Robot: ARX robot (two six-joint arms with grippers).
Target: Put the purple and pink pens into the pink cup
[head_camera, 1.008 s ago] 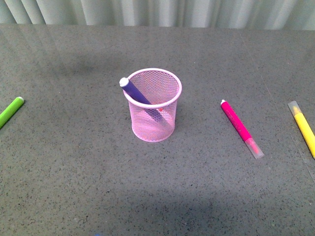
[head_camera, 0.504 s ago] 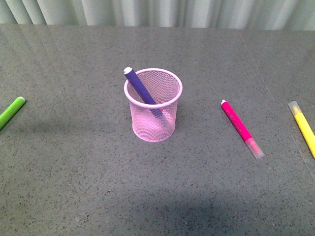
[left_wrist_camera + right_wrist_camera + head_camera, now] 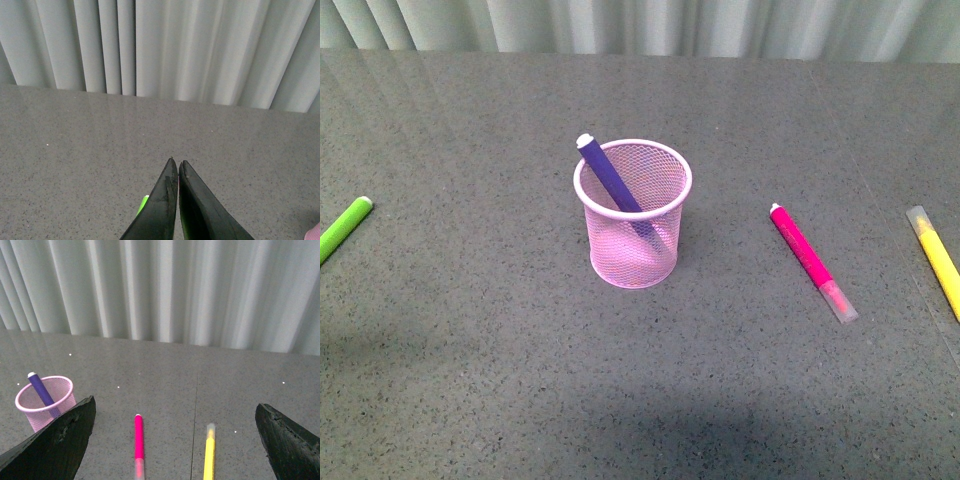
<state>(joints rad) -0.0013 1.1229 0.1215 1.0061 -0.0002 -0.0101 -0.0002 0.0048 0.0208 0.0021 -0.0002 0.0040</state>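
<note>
— Front view first: where do the task's things sit?

— Pink cup (image 3: 620,250) stands upright near the middle of the table (image 3: 470,350). The purple pen (image 3: 605,175) is already inside. Being taller than the cup, it leans, its white end poking over the far-left rim. The pink pen (image 3: 805,255) lies flat on the table to the right, well apart from the cup. So half the job looks done.

— And the other pens?

— A green marker (image 3: 342,228) is at the left edge and a yellow marker (image 3: 940,262) at the right edge. Neither belongs in the cup. No arm shows in this view.

— Left wrist view?

— The left gripper (image 3: 176,162) has its fingers pressed together with nothing between them. It points at bare table and the curtain (image 3: 175,50), with a sliver of green just past it. It is moving, though nothing on the left needs lifting.

— Right wrist view?

— The right gripper (image 3: 175,405) has its fingers spread wide and holds nothing. The pink pen lies on the table between them in the frame, the yellow marker just to its right, and the cup off to the left.

— Why spread like that?

— Likely it is readied to come down on the pink pen, which lies on its side. It must avoid catching the yellow marker.
</note>
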